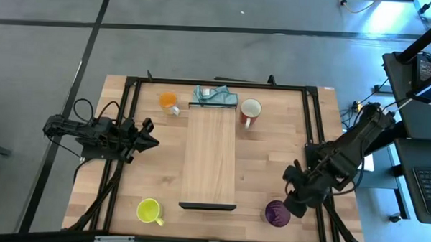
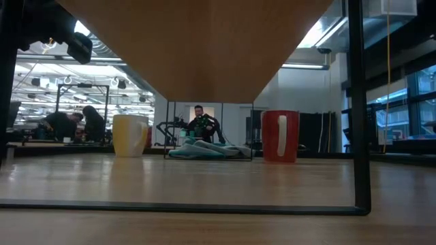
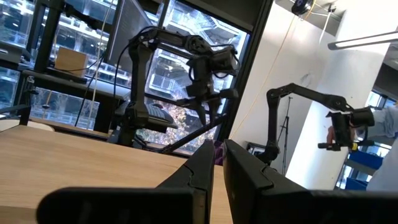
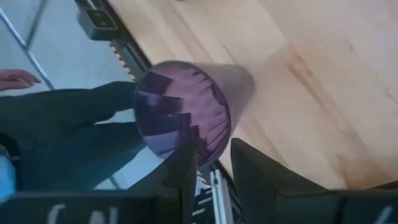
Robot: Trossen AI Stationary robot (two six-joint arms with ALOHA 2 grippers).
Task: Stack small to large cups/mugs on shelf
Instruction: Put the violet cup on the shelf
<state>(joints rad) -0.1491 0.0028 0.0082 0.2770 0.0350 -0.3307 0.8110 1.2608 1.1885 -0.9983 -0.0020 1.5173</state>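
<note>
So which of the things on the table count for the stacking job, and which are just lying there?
For the job: purple tumbler, red mug, orange mug, yellow-green mug, wooden shelf.

Lying about: teal cloth-like heap at the shelf's far end.

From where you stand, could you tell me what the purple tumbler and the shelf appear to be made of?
The purple tumbler looks like translucent plastic with a ribbed, faceted finish: the surface behind shows faintly through its wall, though glass cannot be ruled out. The shelf looks like pale wood with a matte finish, with lengthwise grain and a dark strip at one end.
</note>
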